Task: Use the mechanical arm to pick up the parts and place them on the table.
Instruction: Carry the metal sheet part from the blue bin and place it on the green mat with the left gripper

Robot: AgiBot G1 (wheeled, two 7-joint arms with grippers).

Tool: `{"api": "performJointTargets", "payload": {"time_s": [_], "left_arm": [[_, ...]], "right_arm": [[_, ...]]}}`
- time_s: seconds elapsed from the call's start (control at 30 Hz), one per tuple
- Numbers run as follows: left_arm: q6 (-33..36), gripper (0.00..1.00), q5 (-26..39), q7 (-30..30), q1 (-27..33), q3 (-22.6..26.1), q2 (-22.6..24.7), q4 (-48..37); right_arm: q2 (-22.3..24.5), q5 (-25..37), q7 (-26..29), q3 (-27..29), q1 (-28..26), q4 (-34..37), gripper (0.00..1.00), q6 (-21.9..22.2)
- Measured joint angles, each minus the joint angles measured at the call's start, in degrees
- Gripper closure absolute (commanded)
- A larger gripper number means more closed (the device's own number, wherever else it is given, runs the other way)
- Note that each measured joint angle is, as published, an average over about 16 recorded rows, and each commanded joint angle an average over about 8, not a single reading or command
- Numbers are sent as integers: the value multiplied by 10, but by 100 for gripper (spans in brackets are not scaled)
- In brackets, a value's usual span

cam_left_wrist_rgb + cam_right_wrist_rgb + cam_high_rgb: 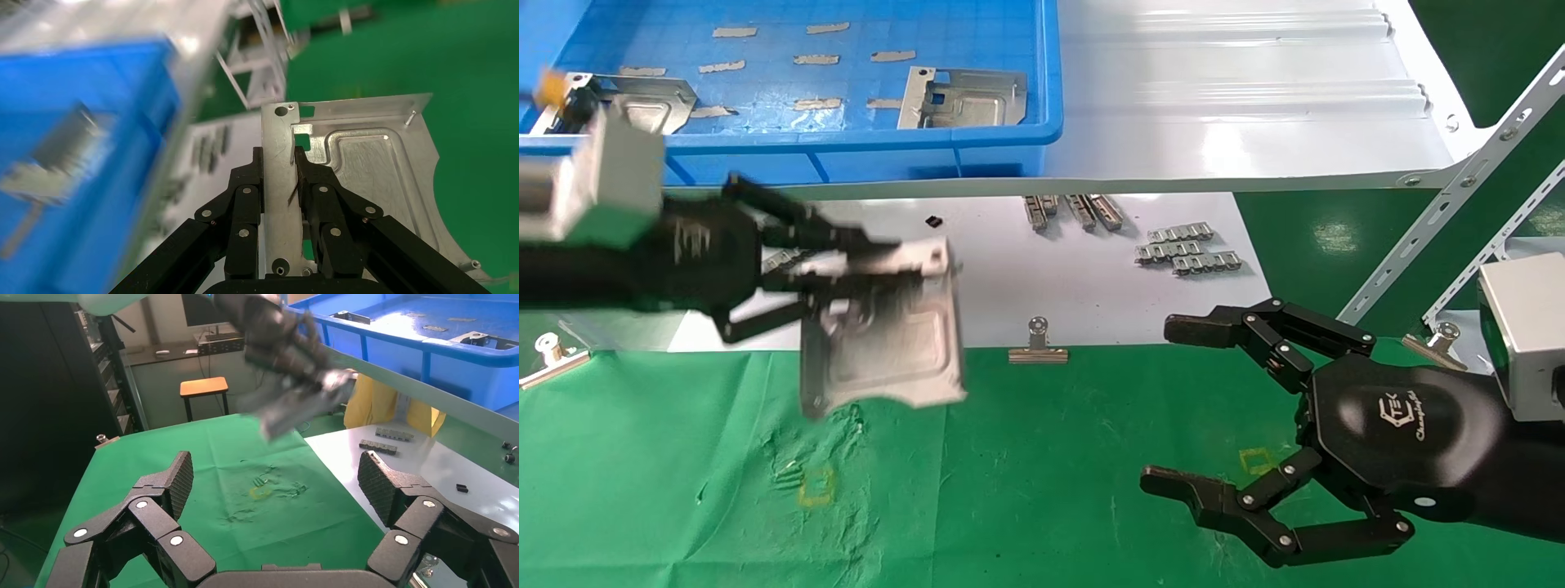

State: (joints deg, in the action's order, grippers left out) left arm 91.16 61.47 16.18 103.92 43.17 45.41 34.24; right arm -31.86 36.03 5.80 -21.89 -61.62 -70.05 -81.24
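My left gripper (878,265) is shut on a silver stamped part (887,339), pinching its bent flange (278,184), and holds it in the air above the near edge of the white sheet and the green table (1026,490). The part hangs beyond the left yellow mark (816,486). It also shows in the right wrist view (294,407). Two more parts lie in the blue bin: one at its front right (964,98), one at its left (641,98). My right gripper (1164,408) is open and empty above the green cloth at the right.
The blue bin (846,139) stands on a raised white shelf (1238,98). Small grey ridged strips (1185,249) lie on the white sheet (1075,278). Metal clips (1038,343) pin the cloth edge. A second yellow mark (1257,461) lies by the right gripper.
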Motion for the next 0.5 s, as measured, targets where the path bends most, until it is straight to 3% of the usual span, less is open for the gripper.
{"api": "performJointTargets", "payload": {"time_s": [0.23,0.5], "left_arm": [[-12,100,45,111,-25,58,-5,-39],[-16,100,82,208,-45,91,18,-122]], "right_arm": [[0,0,0,0,0,0,0,0],[0,0,0,0,0,0,0,0]]}}
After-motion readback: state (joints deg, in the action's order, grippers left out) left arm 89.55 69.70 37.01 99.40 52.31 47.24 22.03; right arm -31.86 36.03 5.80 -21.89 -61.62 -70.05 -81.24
